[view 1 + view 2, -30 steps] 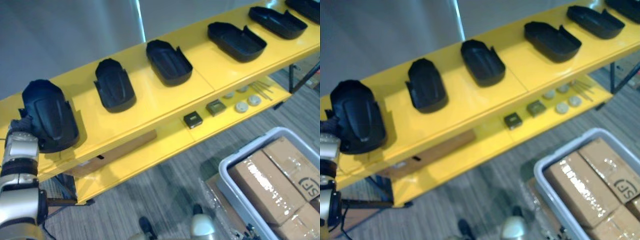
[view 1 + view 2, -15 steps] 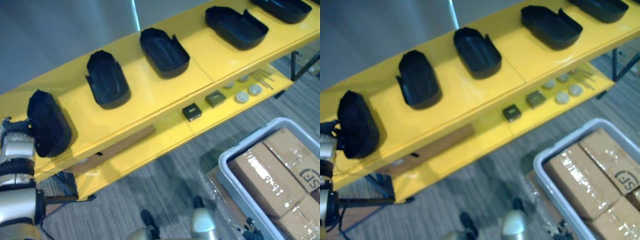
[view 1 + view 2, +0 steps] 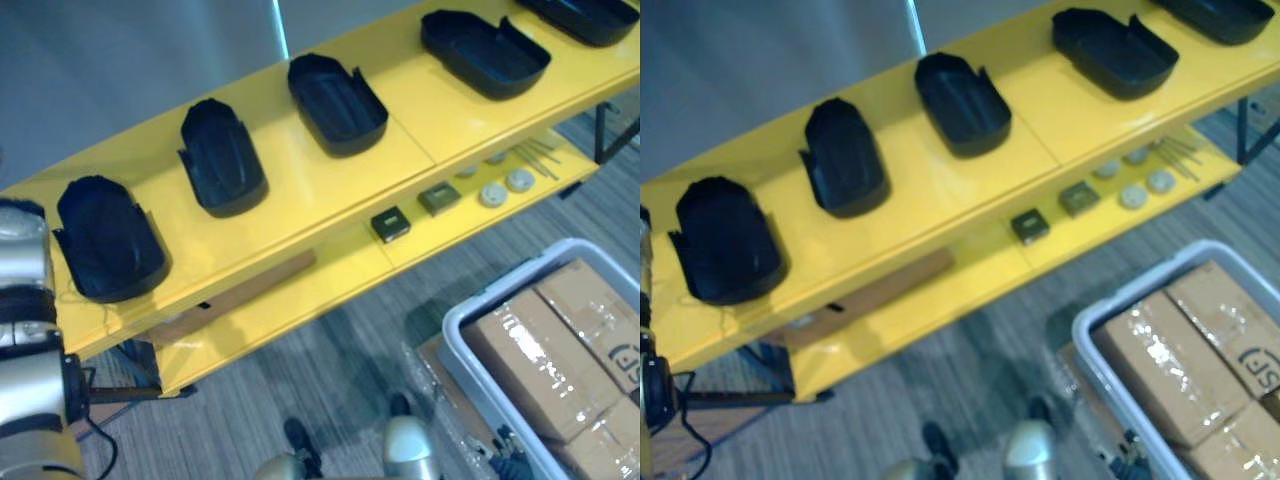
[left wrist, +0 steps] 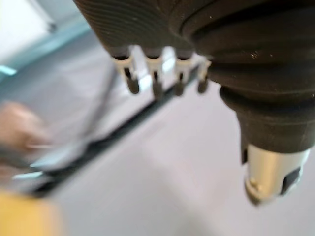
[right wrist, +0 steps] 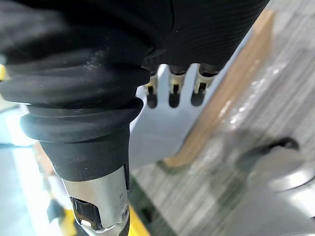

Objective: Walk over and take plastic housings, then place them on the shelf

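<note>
A black oval plastic housing [image 3: 108, 240] lies at 9 o'clock on the top board of the long yellow shelf [image 3: 300, 200], ending a row of four more black housings [image 3: 336, 103] that runs toward 1 o'clock. The robot's left hand [image 4: 155, 81] and right hand [image 5: 172, 91] are both open and empty. This placement looks complete, and the next move likely calls for walking off to fetch another housing.
</note>
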You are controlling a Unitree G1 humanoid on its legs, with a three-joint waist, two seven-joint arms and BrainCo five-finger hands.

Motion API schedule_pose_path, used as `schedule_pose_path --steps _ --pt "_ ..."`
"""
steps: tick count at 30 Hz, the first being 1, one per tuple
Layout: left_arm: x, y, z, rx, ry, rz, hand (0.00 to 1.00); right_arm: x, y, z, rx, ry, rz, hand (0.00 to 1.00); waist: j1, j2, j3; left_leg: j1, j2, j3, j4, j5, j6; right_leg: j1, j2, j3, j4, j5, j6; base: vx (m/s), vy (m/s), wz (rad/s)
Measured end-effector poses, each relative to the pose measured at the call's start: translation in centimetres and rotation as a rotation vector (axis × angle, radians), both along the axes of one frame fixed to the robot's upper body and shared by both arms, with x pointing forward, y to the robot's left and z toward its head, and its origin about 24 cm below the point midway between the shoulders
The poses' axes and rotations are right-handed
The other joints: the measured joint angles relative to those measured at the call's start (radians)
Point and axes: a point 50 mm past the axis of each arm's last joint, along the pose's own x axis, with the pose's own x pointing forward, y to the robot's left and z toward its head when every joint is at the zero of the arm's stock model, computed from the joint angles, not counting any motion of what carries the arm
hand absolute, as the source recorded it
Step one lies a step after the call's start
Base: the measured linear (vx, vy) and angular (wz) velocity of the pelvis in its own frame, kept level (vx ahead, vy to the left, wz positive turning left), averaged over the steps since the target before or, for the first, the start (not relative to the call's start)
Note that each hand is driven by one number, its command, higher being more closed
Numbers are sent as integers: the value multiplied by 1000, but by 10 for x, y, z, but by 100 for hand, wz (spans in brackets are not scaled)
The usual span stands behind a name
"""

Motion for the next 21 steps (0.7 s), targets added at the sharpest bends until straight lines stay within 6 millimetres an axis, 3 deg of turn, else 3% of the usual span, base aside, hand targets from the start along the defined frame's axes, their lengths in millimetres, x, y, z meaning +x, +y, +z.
schedule_pose_path --steps 3,5,7,9,11,13,15,18,21 --pt "-4 -21 14 82 -140 -136 0 0 1 0 3 0 2 0 21 -2 -44 0 2 -11 -4 0 0 14 1 -23 -15 0 1 34 -7 21" --pt "-7 -42 2 96 -190 -294 0 -1 1 -1 5 3 -6 0 34 -7 -97 0 0 -39 -5 0 -1 49 0 -55 -38 0 2 49 -3 35" --pt "-15 -58 -21 74 -205 -405 0 0 5 -2 14 1 -11 0 61 -12 -144 1 -1 -53 -5 -1 -2 71 0 -75 -56 0 2 69 -7 29" --pt "-32 -71 -62 13 -187 -478 0 0 9 -4 22 5 -14 0 107 -20 -186 6 -2 -68 -5 -1 -2 97 0 -96 -72 0 2 49 -12 28" --pt "-47 -80 -90 -35 -162 -511 0 -1 12 -5 9 23 -6 0 123 -30 -205 1 -6 -100 -6 -1 -2 119 0 -130 -82 0 1 -13 -11 42" --pt "-64 -90 -114 -85 -141 -522 0 -1 14 -6 3 29 -10 0 162 -41 -219 1 -9 -109 -6 -1 -2 124 -1 -136 -85 0 1 -36 6 25" --pt "-89 -93 -147 -165 -122 -443 0 1 17 -7 -11 39 -19 0 190 -56 -230 0 -14 -124 -7 -2 -1 139 -4 -155 -90 0 2 -46 13 21" --pt "-115 -86 -180 -282 -90 -293 0 5 20 -7 -14 41 -21 0 197 -72 -238 0 -16 -140 -7 1 -1 144 -4 -165 -90 -4 -5 -37 7 13" --pt "-137 -80 -233 -433 50 -84 0 3 23 -10 -9 81 -24 0 212 -89 -251 3 -17 -154 -7 3 0 157 -4 -183 -93 -6 -7 -34 -6 13"
